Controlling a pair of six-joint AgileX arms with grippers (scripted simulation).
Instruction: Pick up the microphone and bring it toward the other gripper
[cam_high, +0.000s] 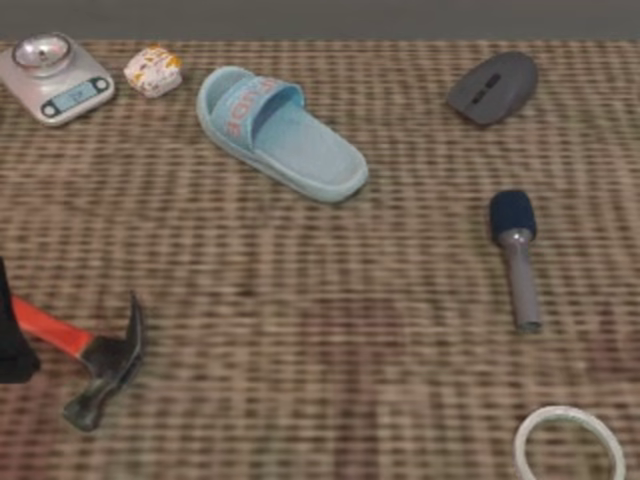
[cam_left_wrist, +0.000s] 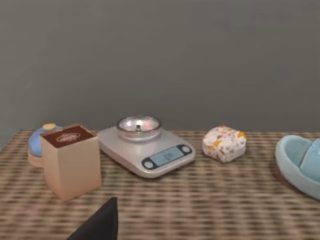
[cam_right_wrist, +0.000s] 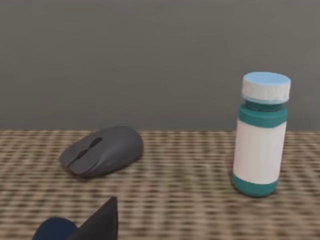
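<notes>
The microphone (cam_high: 520, 262) lies flat on the woven table at the right, dark-blue head pointing to the far side and grey handle toward the near edge. Nothing touches it. In the right wrist view its blue head (cam_right_wrist: 52, 229) peeks out beside a single black fingertip (cam_right_wrist: 106, 222) of my right gripper, which stands open and holds nothing; this gripper is outside the top view. My left gripper (cam_high: 8, 340) sits at the table's left edge, over the hammer's handle, far from the microphone. One black fingertip (cam_left_wrist: 102, 225) shows in its wrist view, with nothing against it.
A grey mouse (cam_high: 492, 87) lies beyond the microphone and a white tape ring (cam_high: 570, 445) near the front right. A light-blue slipper (cam_high: 280, 130), kitchen scale (cam_high: 55, 75), small patterned box (cam_high: 152, 70) and hammer (cam_high: 100, 360) occupy the left half. A teal-and-white bottle (cam_right_wrist: 261, 135) stands at the far right.
</notes>
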